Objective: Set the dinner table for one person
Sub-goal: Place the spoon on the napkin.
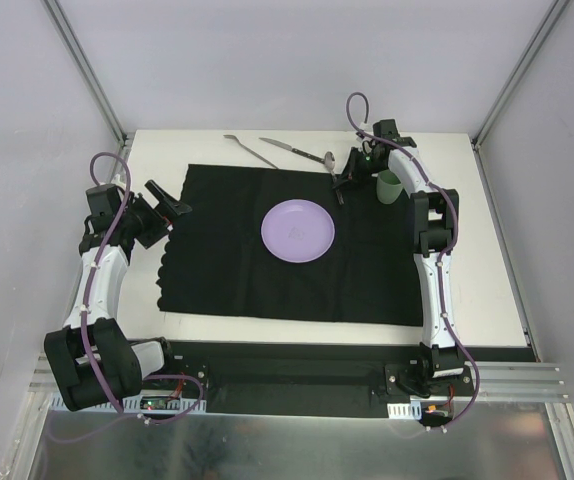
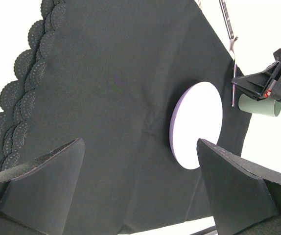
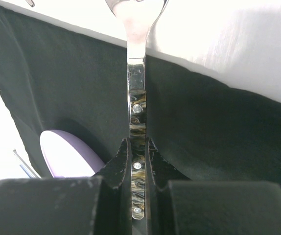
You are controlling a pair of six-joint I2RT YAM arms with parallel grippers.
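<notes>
Top external view, left side first: the left gripper (image 1: pixel 172 205) is hovering over the left edge of the black mat (image 1: pixel 217 270), jaws spread wide and holding nothing. The mat is lying on the dinner table (image 1: pixel 492 285), whose white top is showing on all sides of it. Beyond the mat's far edge, two loose pieces are lying on the bare top: a fork-like piece (image 1: pixel 250 151) and a knife-like piece (image 1: pixel 289 148).

The purple plate (image 1: pixel 298 231) is sitting near the middle of the mat, unoccupied.

Right of the plate, at the mat's far edge, the right gripper (image 1: pixel 342 183) is clamping the marbled, riveted handle of a utensil (image 3: pixel 136 98). The right wrist view is showing both fingers tight against it, the head pointing out over the white top. Head is cropped, spoon likely. Whether it is lifted clear cannot be told. The green cup (image 1: pixel 390 187) is standing just beside this gripper, on the black mat.

Judgement: the cutlery step is in hand. The next move is calling for a lift, a carry to the mat beside the plate, and a lay-down parallel to the plate's side, avoiding the cup.
</notes>
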